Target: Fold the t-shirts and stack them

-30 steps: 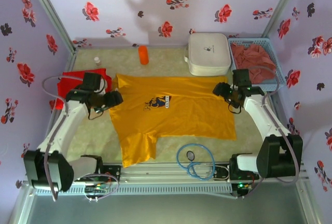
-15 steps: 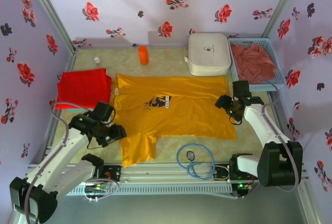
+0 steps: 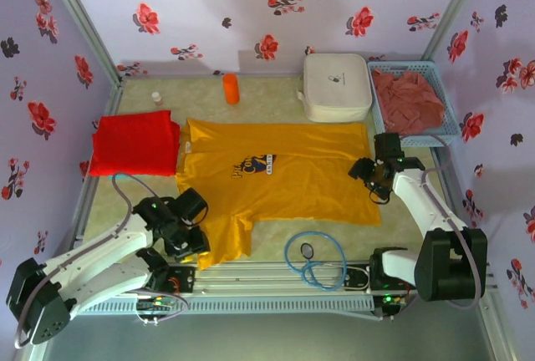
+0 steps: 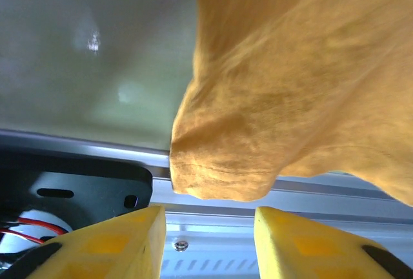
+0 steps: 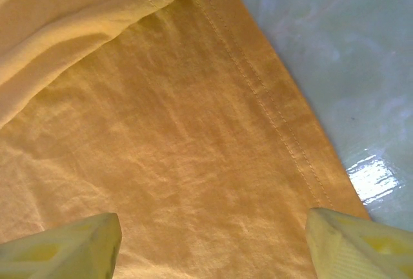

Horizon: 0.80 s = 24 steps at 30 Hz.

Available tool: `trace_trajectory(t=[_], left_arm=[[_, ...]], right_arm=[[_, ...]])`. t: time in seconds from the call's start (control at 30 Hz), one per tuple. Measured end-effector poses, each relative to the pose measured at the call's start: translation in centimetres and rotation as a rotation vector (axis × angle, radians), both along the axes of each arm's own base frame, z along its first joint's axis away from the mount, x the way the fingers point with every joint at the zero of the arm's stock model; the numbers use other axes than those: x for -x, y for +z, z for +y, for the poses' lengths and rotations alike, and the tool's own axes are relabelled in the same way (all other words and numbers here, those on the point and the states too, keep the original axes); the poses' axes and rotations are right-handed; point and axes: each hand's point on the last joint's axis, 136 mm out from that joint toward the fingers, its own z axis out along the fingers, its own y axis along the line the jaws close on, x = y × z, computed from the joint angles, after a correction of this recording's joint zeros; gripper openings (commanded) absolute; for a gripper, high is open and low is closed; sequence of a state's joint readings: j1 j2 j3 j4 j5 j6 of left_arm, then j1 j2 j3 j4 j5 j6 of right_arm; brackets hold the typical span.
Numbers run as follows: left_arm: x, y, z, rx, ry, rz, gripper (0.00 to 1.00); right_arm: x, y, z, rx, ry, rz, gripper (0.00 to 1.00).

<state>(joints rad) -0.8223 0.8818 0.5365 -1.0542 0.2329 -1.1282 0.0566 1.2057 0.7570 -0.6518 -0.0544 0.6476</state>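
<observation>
we see the golden-yellow t-shirt spread flat across the middle of the counter, print facing up, with one sleeve reaching toward the near rail. the left end effector sits low at that near sleeve. in the left wrist view its yellow fingers stand partly apart with a bare gap between them, and the bunched sleeve end lies just ahead of the tips, not gripped. the right end effector hovers over the shirt's right edge, where its wrist view shows the fingers spread wide above the stitched hem (nothing between them). the bright red t-shirt lies folded at the left of the counter, just beside the yellow one. the dusty pink t-shirt is crumpled in the blue basket at the far right, next to a white case. an orange cylinder stands at the far side, and a blue looped cord lies near the rail.
</observation>
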Motion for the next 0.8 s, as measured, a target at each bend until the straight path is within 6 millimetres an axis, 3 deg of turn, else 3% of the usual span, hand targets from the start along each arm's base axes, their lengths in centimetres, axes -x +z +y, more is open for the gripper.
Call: trace_trajectory(t=[0.2, 0.47, 0.67, 0.8], left_arm=[[0.6, -2.0, -0.8, -0.003, 0.038, 0.034, 0.4], [0.3, -3.3, -1.8, -0.011, 0.041, 0.048, 0.41], [0.6, -3.3, -1.6, -0.023, 0.027, 0.06, 0.57], [0.6, -2.4, -1.6, -0.042, 0.005, 0.073, 0.58]], right_arm=[[0.4, -0.4, 0.0, -0.002, -0.007, 0.015, 0.74], [1.3, -1.0, -0.5, 0.018, -0.026, 0.055, 0.7], [3.0, -1.4, -0.7, 0.019, -0.054, 0.092, 0.66], [4.5, -1.4, -0.8, 0.015, -0.078, 0.118, 0.65]])
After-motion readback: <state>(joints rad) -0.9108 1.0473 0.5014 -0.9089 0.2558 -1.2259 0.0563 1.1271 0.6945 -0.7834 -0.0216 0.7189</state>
